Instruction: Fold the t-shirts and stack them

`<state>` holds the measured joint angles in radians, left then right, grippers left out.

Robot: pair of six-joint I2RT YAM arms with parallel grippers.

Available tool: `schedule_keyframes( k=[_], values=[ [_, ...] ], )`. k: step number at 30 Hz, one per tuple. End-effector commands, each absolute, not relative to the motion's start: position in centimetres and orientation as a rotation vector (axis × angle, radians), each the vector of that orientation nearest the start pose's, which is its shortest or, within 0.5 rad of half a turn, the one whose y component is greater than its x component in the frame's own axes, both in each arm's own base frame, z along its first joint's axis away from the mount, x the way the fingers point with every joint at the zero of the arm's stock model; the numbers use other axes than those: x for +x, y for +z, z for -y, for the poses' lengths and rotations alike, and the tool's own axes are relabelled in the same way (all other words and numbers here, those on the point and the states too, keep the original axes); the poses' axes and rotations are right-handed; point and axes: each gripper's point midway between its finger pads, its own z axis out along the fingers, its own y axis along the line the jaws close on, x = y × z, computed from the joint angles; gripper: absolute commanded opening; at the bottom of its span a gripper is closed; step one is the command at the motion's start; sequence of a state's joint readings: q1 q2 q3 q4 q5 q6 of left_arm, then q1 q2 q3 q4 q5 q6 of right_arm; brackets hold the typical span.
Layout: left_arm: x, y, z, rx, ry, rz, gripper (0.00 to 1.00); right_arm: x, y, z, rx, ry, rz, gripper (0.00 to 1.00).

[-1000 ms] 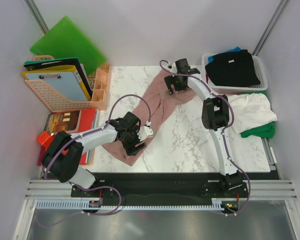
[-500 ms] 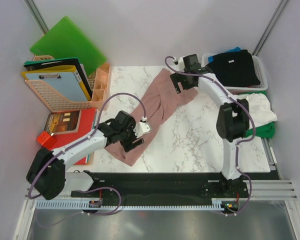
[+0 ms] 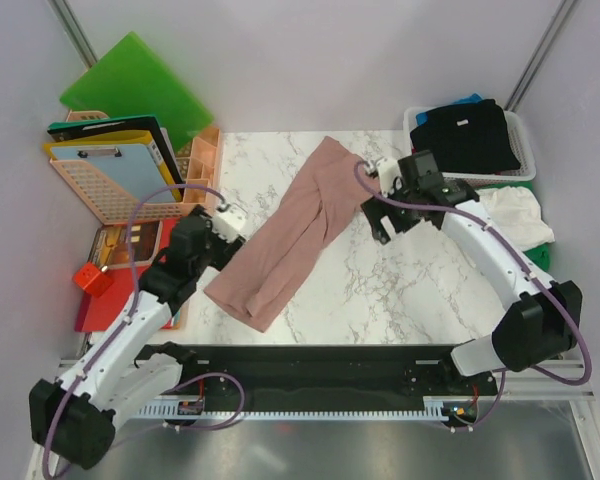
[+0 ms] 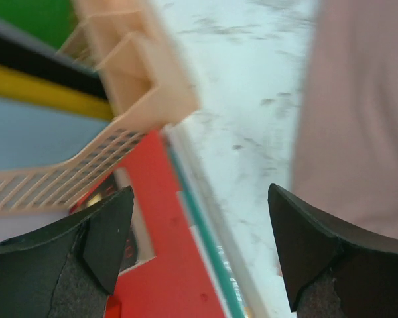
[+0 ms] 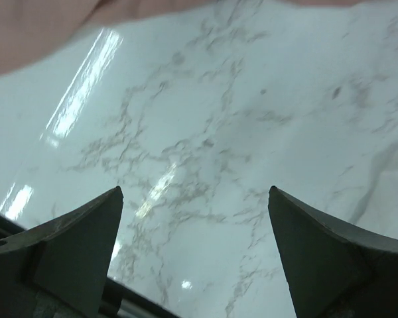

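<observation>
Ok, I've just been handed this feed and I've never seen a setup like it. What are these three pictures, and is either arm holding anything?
These are two robot arms bolted at the near edge of a marble table. The overhead view looks down from behind them: left arm on the left, right arm on the right. The other two pictures come from a camera on each wrist; the dark wedges at the bottom are that arm's own jaws. A pink t-shirt lies as a long diagonal strip on the table. A black shirt sits in the white basket, with white cloth beside it. A peach file rack stands at the left. Both pairs of jaws stand open and empty.
</observation>
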<state>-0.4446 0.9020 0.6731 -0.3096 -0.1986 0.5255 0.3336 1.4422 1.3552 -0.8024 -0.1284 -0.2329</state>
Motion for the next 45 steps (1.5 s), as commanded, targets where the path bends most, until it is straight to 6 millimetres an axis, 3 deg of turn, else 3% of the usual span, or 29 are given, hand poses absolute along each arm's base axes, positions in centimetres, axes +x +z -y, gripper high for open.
schedule_keyframes(
  k=[1,2,4,6,9,12,13,15,16,18,20,21,22,24,25,27,35,39,45],
  values=[
    [31.3,22.3,1.6,0.455,0.400,-1.838,0.90,28.9,16.6,-15.0,-0.910,0.320,-2.423,0.98],
    [31.2,22.6,0.0,0.410,0.421,-1.851,0.90,27.7,16.0,-16.1,-0.976,0.337,-2.424,0.98],
    [31.1,22.4,-1.3,0.371,0.441,-1.869,0.91,26.5,14.8,-17.7,-1.085,0.331,-2.438,0.98],
    [30.7,21.7,-2.5,0.327,0.443,-1.890,0.91,26.7,13.8,-18.0,-1.136,0.249,-2.451,0.98],
    [30.3,20.7,-3.9,0.275,0.440,-1.917,0.92,26.8,12.3,-21.0,-1.245,0.243,-2.442,0.98],
    [30.1,19.4,-4.9,0.226,0.437,-1.957,0.93,26.9,13.2,-25.1,-1.336,0.270,-2.353,0.98],
    [30.0,19.0,-5.8,0.193,0.449,-1.973,0.93,26.9,13.2,-27.3,-1.386,0.287,-2.321,0.98],
    [29.7,18.3,-6.7,0.155,0.453,-2.001,0.93,26.9,12.2,-29.5,-1.443,0.293,-2.301,0.98],
    [29.6,18.0,-6.9,0.145,0.455,-2.008,0.93,26.7,12.7,-31.3,-1.467,0.309,-2.255,0.98],
    [29.2,17.9,-7.9,0.106,0.475,-2.013,0.93,27.3,11.3,-33.3,-1.494,0.301,-2.238,0.98],
    [28.8,18.0,-8.8,0.068,0.486,-2.008,0.93,27.7,12.1,-35.9,-1.502,0.328,-2.183,0.98],
    [28.7,17.9,-9.1,0.062,0.487,-2.011,0.94,27.8,11.2,-36.9,-1.509,0.347,-2.195,0.98],
    [28.5,17.9,-9.3,0.055,0.487,-2.012,0.94,28.0,12.2,-38.5,-1.505,0.377,-2.154,0.98],
    [28.3,17.5,-9.9,0.051,0.496,-2.024,0.94,27.6,11.6,-40.1,-1.528,0.394,-2.152,0.98],
    [28.2,17.3,-10.1,0.051,0.498,-2.031,0.94,26.7,12.2,-41.6,-1.547,0.421,-2.116,0.98],
    [28.2,17.0,-10.4,0.051,0.502,-2.041,0.94,25.0,11.7,-43.4,-1.601,0.433,-2.087,0.98],
    [28.6,17.2,-10.3,0.047,0.469,-2.039,0.94,20.4,7.5,-46.2,-1.720,0.531,-2.104,0.98],
    [28.7,16.9,-10.3,0.053,0.466,-2.048,0.93,19.0,5.0,-46.2,-1.761,0.591,-2.155,0.98],
    [28.4,16.3,-10.3,0.073,0.472,-2.058,0.93,17.4,2.9,-45.5,-1.800,0.664,-2.193,0.98]
  ],
)
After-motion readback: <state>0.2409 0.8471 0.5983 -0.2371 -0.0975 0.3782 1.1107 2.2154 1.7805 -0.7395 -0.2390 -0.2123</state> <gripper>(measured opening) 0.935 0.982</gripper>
